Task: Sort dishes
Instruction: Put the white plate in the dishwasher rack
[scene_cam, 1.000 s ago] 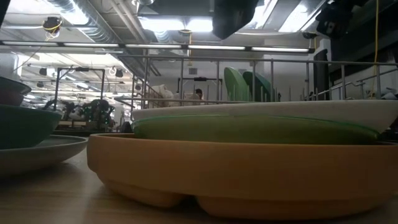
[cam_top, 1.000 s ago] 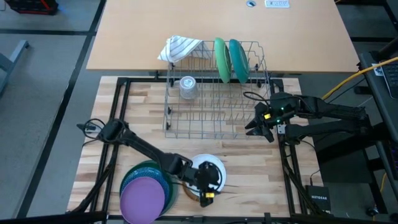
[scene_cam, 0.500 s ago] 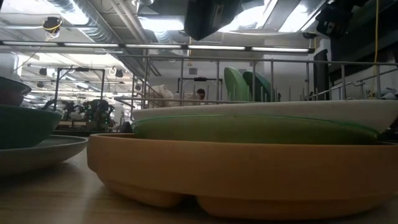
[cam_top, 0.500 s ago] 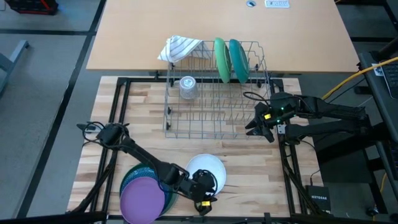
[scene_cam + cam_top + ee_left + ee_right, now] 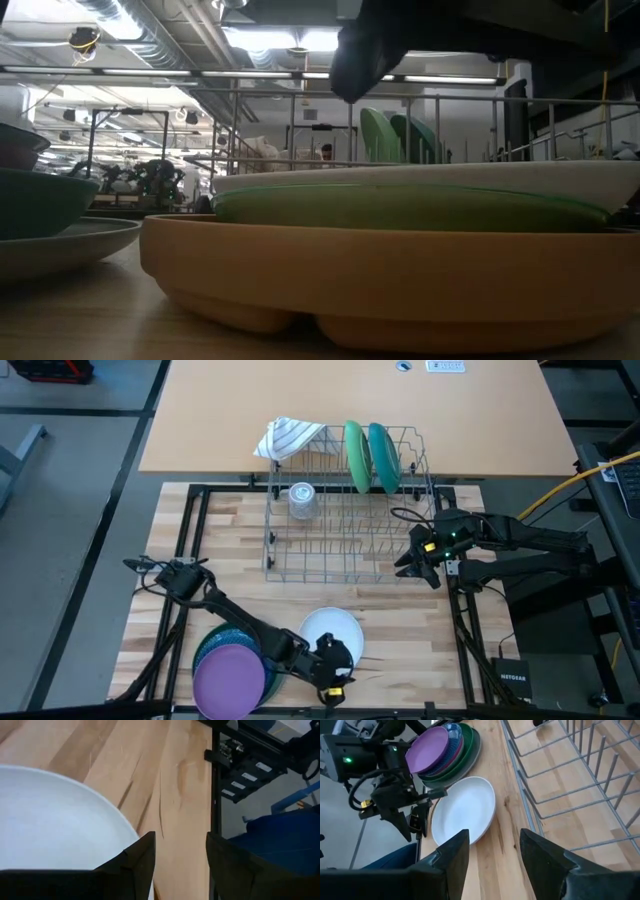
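A white plate lies near the table's front edge. In the low view the white plate rests on a green plate inside a tan dish. My left gripper hangs open just above the white plate's near rim, clear of it. To the left is a stack of dishes with a purple plate on top. A green plate and a teal plate stand on edge in the wire rack. My right gripper waits open beside the rack's right end.
A small clear glass stands in the rack, and a striped cloth hangs over its far left corner. Bare wood lies between the rack and the white plate. A black frame borders the table.
My left gripper has gone from over the middle of the white plate toward the table's near edge and sunk lower, staying open. The plates have not moved.
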You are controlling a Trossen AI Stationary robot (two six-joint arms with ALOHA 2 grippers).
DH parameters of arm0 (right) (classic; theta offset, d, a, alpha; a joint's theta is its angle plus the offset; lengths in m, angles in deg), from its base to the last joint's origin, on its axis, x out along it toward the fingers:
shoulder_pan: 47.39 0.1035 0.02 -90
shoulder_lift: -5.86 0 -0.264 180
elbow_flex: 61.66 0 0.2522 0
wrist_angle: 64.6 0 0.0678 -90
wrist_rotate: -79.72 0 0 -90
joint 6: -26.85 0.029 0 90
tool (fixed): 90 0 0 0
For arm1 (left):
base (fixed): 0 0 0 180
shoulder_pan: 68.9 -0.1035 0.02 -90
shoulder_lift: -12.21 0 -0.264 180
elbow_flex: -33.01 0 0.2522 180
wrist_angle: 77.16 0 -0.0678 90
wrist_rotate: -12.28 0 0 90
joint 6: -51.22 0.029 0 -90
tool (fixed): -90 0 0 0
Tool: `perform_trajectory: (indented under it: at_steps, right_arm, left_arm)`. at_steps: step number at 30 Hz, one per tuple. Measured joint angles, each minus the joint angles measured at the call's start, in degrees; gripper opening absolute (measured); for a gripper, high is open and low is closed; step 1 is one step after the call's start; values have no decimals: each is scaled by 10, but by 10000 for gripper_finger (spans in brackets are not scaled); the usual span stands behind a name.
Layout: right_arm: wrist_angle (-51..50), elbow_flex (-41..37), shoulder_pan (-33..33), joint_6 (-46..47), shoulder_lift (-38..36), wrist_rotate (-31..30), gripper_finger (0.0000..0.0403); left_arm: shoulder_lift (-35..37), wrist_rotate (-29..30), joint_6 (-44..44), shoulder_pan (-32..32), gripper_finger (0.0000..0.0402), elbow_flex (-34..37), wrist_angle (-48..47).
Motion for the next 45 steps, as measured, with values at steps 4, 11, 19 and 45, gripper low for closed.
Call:
perform_trajectory:
  at_steps: [4,11,19,45]
  right_arm:
    - [-7,0,0,-1,0,0,179]
    - [-8,0,0,-1,0,-1,179]
    - [-10,0,0,-1,0,-1,179]
    - [-10,0,0,-1,0,-1,179]
  left_arm:
    - [-4,18,18,0,164,-4,-4]
    - [-5,33,27,0,164,-4,-49]
    - [-5,33,67,7,164,-3,-84]
    - [-5,-21,110,24,164,-3,-160]
